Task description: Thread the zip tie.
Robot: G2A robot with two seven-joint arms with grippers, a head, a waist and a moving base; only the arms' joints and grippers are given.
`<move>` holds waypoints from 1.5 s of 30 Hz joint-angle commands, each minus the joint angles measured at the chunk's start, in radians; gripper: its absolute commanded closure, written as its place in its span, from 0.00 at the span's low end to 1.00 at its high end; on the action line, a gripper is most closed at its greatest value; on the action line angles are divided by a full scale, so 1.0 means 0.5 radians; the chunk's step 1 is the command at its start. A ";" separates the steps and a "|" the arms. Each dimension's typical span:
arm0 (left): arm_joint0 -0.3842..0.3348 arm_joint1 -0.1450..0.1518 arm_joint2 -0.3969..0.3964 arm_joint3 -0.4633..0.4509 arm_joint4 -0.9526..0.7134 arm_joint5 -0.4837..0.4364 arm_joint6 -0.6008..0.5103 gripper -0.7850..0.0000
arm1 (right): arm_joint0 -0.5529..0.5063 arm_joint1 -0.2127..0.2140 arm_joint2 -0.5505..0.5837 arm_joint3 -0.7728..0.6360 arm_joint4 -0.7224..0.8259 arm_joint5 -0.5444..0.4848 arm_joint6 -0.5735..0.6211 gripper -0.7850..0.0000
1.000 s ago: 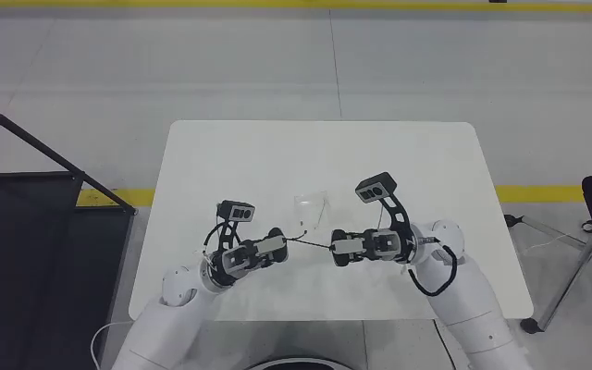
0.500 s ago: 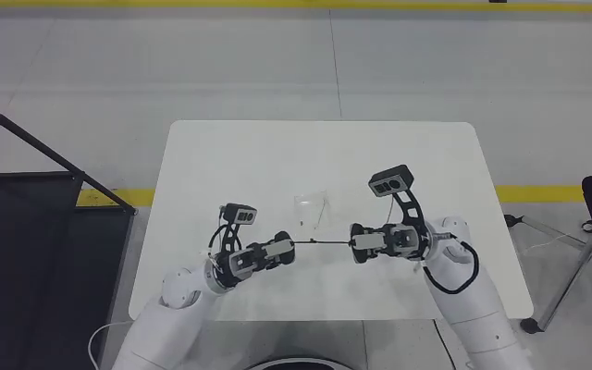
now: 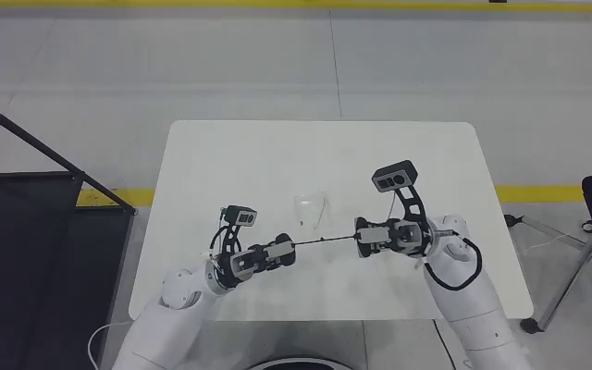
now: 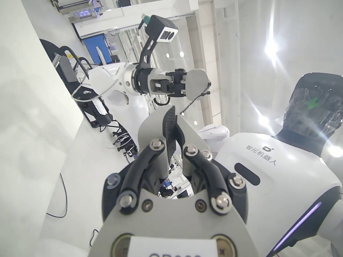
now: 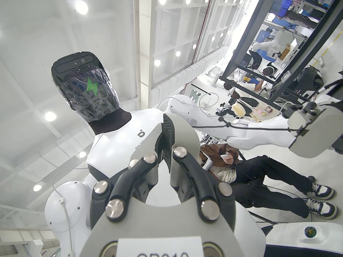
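Jaws clenched on both arms, pads pressed flat with no gap between them. Held in the left jaws, one end of the zip tie; held in the right jaws, the other end. Between them, a thin black strap stretched almost straight, with only a slight tilt.

On the white tabletop, a clear plastic item, small and see-through, lying alone near the middle. Just on the robot's side of that item, the strap, passing close by without touching it. To the left of the item and nearer the robot, the left jaws; to the right of it and nearer the robot, the right jaws, at about the same level. Both pairs pointing inward, tip toward tip.

From the left wrist, the zip tie leaving the near tips and rising to the right jaws farther off, with a small kink at that far end. From the right wrist, the zip tie crossing open air to the left jaws, seemingly lifted off the tabletop. Close to the right jaws, a small lump on the strap; head or fold, impossible to tell.
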 commanded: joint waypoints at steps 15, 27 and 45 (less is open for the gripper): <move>-0.017 -0.003 0.021 0.033 -0.012 -0.020 0.008 0.58 | 0.029 0.000 -0.041 0.046 -0.068 0.000 0.000 1.00; 0.146 0.013 -0.153 -0.103 0.093 -0.207 0.275 0.00 | -0.105 0.033 0.052 -0.205 -0.535 -0.150 -0.150 1.00; 0.419 0.024 -0.433 -0.309 0.676 -0.377 0.845 0.00 | -0.397 0.107 0.197 -0.615 -1.323 -0.513 -0.514 1.00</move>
